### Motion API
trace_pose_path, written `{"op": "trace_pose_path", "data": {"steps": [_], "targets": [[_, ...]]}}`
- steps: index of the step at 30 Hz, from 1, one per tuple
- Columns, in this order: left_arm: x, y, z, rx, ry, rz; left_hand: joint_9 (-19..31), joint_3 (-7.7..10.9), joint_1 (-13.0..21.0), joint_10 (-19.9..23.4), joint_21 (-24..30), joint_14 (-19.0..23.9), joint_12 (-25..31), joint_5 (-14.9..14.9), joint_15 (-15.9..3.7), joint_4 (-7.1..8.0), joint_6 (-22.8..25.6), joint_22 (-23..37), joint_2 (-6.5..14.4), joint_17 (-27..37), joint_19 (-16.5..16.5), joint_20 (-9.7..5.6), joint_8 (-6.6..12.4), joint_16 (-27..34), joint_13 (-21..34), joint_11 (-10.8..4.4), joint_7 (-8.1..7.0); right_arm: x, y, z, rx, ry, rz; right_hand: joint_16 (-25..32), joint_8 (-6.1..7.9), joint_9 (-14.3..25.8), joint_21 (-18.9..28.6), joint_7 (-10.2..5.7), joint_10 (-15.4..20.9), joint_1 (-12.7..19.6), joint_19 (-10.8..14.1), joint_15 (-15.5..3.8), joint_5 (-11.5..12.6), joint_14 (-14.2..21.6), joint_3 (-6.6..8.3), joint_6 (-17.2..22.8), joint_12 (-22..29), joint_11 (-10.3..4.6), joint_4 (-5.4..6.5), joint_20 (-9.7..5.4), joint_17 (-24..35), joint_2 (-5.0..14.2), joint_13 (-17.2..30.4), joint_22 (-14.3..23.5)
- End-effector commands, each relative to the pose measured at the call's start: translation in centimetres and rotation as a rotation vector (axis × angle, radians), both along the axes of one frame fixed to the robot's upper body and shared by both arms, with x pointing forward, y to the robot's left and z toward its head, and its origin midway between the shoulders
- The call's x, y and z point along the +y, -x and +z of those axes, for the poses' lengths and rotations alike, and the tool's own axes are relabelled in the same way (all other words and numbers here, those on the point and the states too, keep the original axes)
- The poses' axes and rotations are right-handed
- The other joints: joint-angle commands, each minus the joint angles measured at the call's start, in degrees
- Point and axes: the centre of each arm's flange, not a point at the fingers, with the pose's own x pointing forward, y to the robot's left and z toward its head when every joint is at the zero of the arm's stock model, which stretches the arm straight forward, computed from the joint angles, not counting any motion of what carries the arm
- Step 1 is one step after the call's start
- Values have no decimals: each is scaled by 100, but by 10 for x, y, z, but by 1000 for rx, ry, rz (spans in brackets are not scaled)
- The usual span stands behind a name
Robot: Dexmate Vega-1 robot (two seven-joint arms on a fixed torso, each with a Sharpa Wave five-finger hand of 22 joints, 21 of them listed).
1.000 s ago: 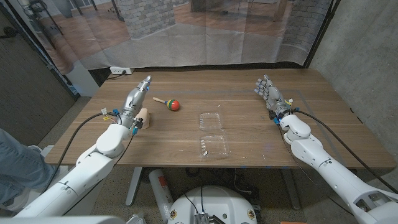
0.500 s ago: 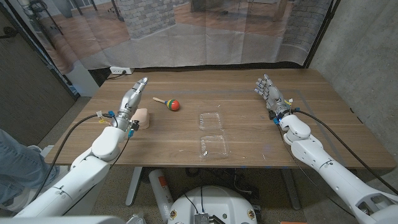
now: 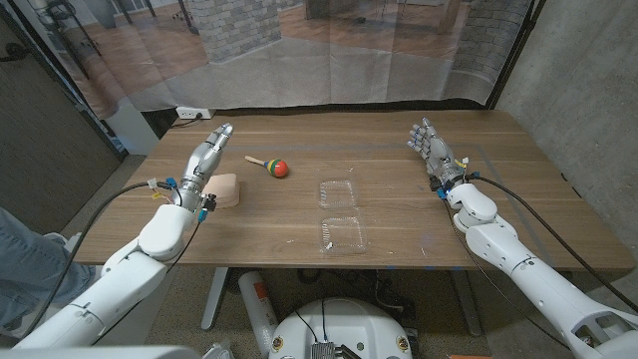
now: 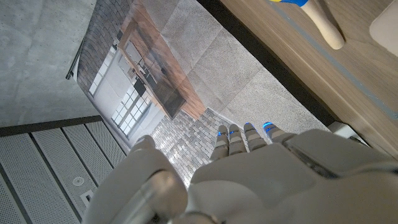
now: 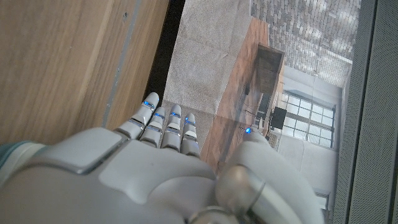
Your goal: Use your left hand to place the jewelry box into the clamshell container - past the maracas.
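Note:
The jewelry box (image 3: 224, 189) is a small pale pink box on the table's left part. My left hand (image 3: 204, 160) hovers just left of it and a little beyond, fingers stretched out straight, holding nothing. A maraca (image 3: 271, 165) with a wooden handle and a striped red, yellow and green head lies past the box toward the table's middle. The clear clamshell container (image 3: 340, 213) lies open at the middle front. My right hand (image 3: 431, 150) stands at the far right with straight fingers, holding nothing. In the left wrist view the maraca handle (image 4: 324, 26) and a box corner (image 4: 386, 20) show beyond my left hand (image 4: 249, 177).
A white power strip (image 3: 192, 114) sits at the table's far left edge. A backdrop printed with a room scene hangs behind the table. The table's left edge (image 3: 118, 204) runs close to my left arm. In the right wrist view my right hand (image 5: 158, 168) reaches toward the table's far edge.
My left hand has drawn to the left, off the jewelry box, so more of the box now shows. The box, maraca, clamshell and right hand have stayed put.

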Motion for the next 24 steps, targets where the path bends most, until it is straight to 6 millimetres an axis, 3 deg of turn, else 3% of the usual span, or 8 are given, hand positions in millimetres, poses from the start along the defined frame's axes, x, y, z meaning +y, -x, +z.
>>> {"op": "trace_pose_path", "data": {"steps": [1, 24], "targets": [[4, 12, 1, -14, -54, 74, 18, -1, 90, 55, -11, 30, 24, 45, 7, -37, 47, 18, 21, 17, 17, 8, 62, 37, 21, -2, 29, 0, 1, 1, 1, 4, 2, -3, 16, 28, -27, -29, 60, 28, 58, -7, 7, 45, 7, 36, 1, 4, -24, -7, 10, 32, 20, 33], [10, 25, -3, -47, -144, 241, 20, -11, 152, 171, -14, 151, 44, 76, -30, -65, 192, 18, 53, 16, 82, 0, 93, 58, 22, -30, -6, -1, 1, -1, 1, 4, 0, -3, 19, 28, -71, -36, 74, 26, 96, -10, 7, 66, -1, 51, 0, 16, -35, -13, 9, 42, 20, 34]]}}
